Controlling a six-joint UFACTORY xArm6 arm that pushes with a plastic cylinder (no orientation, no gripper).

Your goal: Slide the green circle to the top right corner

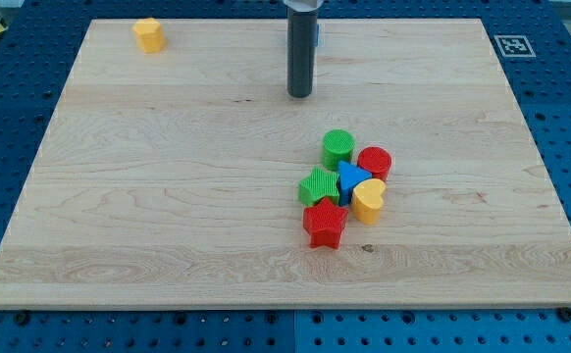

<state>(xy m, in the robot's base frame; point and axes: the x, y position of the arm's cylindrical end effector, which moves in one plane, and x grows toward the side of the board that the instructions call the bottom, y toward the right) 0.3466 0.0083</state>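
My tip (300, 95) up-left of green circle (337, 148), well apart; tool has no jaws.

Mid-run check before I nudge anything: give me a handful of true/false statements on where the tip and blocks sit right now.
1. My tip touches the green circle. False: it is apart from it, toward the view's top-left.
2. The green circle sits at the top of a cluster, next to the red circle. True.
3. The yellow block near the view's top-left corner stands alone. True.
4. The blue triangle lies outside the cluster. False: it sits in the middle, between the green star and the yellow heart.
5. The red star is the block nearest the view's bottom. True.
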